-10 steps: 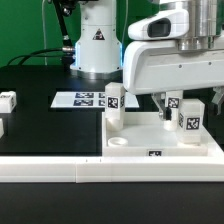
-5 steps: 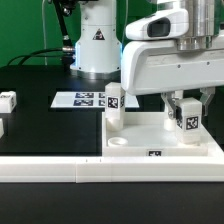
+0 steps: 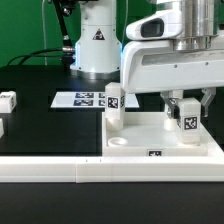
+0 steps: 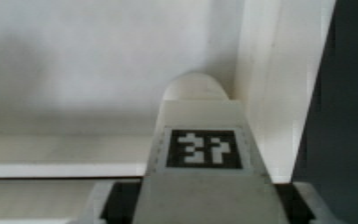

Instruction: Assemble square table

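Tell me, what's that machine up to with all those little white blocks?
A robot arm is putting a small square table together. Its jaws are closed on one short white leg, held upright over the big white top towards the exterior view's right. A second leg stands upright on the top towards that view's left. A spare leg lies loose on the black table, not yet picked up.

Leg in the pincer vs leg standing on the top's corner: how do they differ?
The gripped leg is clamped in the pincer; the corner leg stands free. The gripped leg is toward the exterior view's right of the table top; the corner leg at its far corner, that view's left. Both are white blocks carrying a tag.
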Robot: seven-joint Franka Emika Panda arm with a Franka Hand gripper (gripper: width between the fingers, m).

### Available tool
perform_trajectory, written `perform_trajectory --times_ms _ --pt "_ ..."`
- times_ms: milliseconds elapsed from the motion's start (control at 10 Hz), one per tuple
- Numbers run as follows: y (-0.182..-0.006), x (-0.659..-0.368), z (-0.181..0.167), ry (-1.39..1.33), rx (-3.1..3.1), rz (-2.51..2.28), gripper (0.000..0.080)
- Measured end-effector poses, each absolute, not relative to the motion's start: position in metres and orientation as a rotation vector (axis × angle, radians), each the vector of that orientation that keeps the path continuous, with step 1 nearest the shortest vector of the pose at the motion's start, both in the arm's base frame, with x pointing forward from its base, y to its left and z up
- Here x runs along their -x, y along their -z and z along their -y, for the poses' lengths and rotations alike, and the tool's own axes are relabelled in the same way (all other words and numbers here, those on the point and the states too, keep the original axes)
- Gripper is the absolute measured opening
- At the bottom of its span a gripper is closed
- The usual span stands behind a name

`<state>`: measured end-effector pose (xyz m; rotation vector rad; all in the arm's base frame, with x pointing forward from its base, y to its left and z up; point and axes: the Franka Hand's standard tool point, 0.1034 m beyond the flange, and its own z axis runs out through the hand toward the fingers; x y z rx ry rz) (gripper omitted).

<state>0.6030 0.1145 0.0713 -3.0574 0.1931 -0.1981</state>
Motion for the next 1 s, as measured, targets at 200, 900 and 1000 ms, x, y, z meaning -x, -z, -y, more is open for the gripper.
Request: perform_trajectory --times_ms 200,900,1000 --pt "-0.0705 -0.5986 -0.1166 0.199 2.982 -0.626 0.0290" --pt "-0.0691 -0.5972 -0.1194 0.109 2.539 -1.568 0.0290" --pt "-0.0692 -0.5971 -0.1204 0.097 2.488 -1.637 0.0290"
